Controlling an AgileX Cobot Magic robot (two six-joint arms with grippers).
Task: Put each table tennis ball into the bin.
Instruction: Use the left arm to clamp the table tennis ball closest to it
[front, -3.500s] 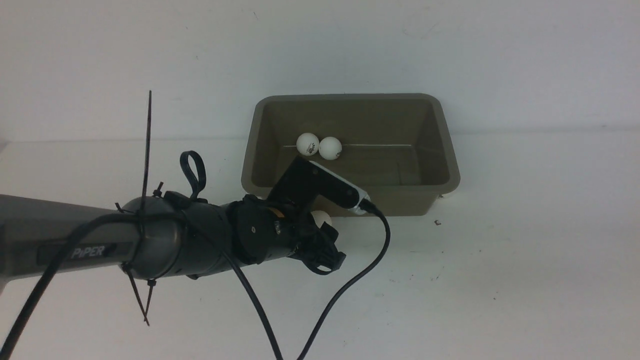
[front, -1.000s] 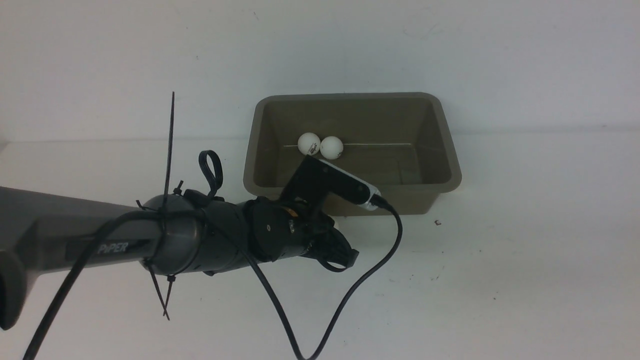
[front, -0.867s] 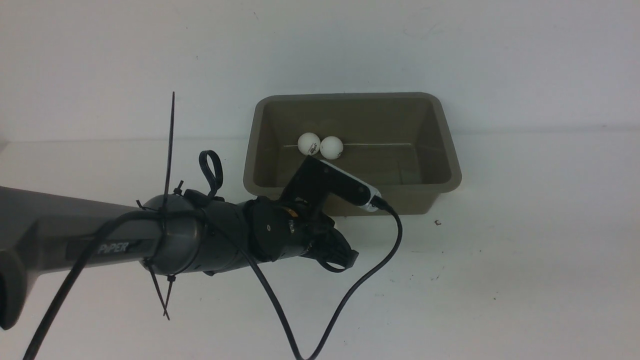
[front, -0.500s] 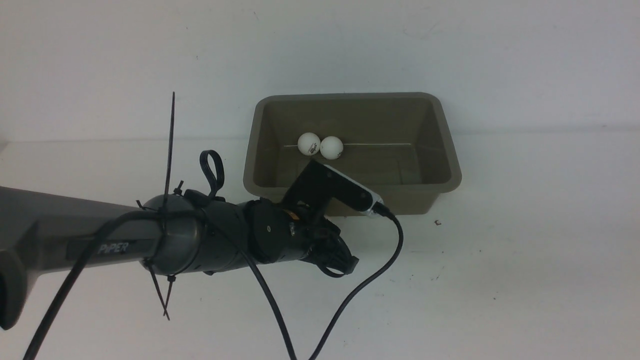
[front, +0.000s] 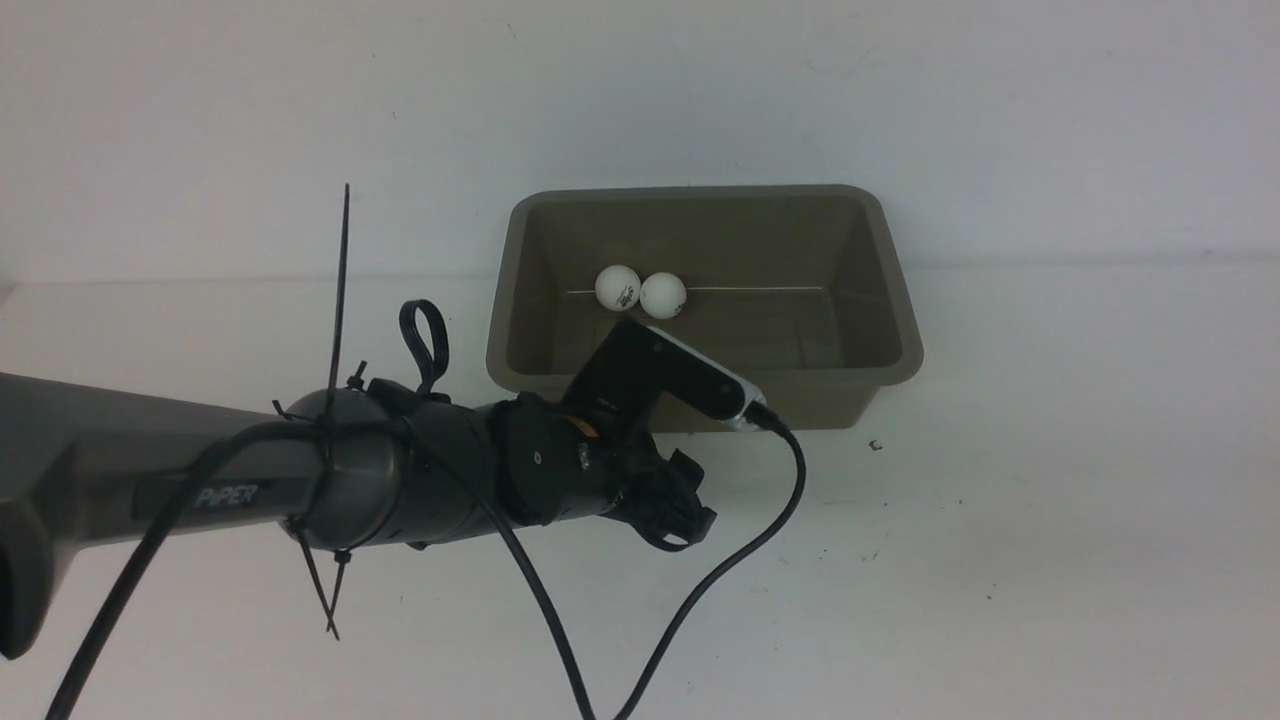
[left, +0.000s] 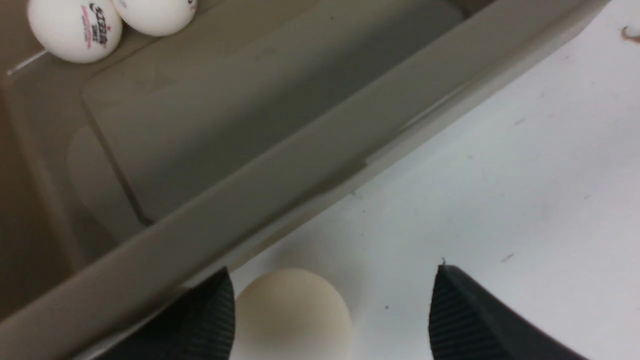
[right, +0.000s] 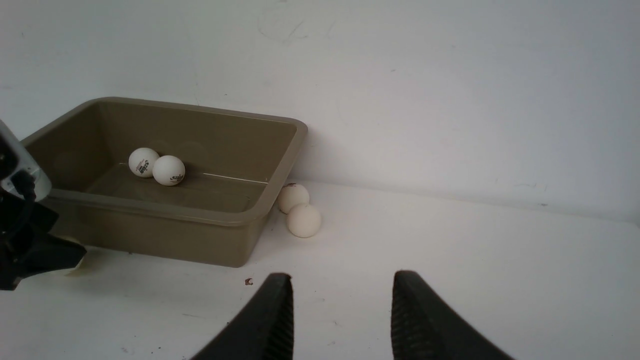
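The left claw (left: 334, 280) stands wide astride a table tennis ball (left: 292, 312) on the counter (left: 525, 175) beside the bin (left: 300, 165); the right claw (right: 342, 282) is narrowly parted, empty.

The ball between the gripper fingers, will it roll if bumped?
Probably: the ball is round on a flat table, so a nudge would likely roll it. It looks tiny beside the bin, so probably light. Its smooth curve might slip from the open left gripper.

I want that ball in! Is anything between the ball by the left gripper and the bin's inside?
Yes, the near wall of the bin stands between the ball and the inside. The left gripper is open around the ball.
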